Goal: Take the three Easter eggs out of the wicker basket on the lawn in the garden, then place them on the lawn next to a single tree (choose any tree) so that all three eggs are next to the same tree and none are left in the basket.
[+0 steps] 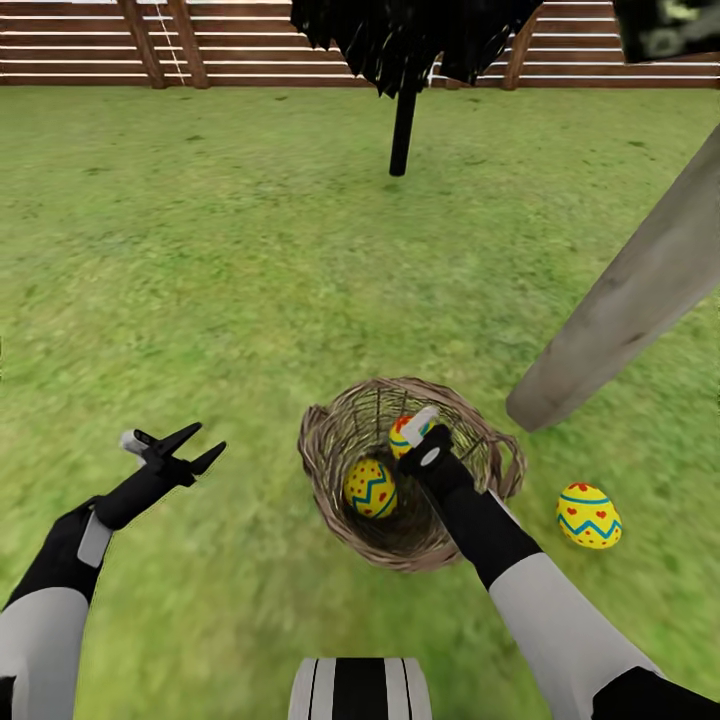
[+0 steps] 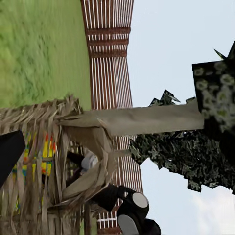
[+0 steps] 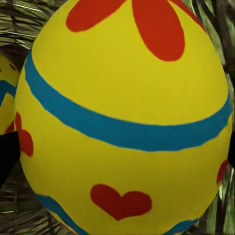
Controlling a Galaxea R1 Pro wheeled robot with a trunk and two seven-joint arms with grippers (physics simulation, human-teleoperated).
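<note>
Yellow, blue-banded and red-spotted, the Easter egg at the right hand (image 1: 418, 432) sits inside the small round brown open-weave wicker basket (image 1: 330, 440), directly ahead of that hand's fingers; the right wrist view has the egg (image 3: 125, 117) so near that dark finger edges flank it on both sides, its long axis roughly crosswise to the fingers. Whether the right hand is already pinching the egg or only bracketing it I cannot tell. A second patterned yellow egg (image 1: 371, 487) lies in the basket just to the left of that hand, low against the weave. A third yellow egg (image 1: 588, 516) rests on the mottled green lawn (image 1: 200, 280) outside the basket, off to the right of the right forearm and near the foot of the thick pale grey-beige tree trunk (image 1: 630, 300). The left hand (image 1: 185, 452) hovers over grass well to the left of the basket, fingers spread and holding nothing; the right arm is plainly the nearer one. My reading is that lifting out calls for a rise clear of the rim and its little loop handle, then a swing rightward toward the trunk. A thin black-trunked tree (image 1: 402, 130) and a reddish slat fence (image 1: 100, 45) stand far ahead, out of the way
</note>
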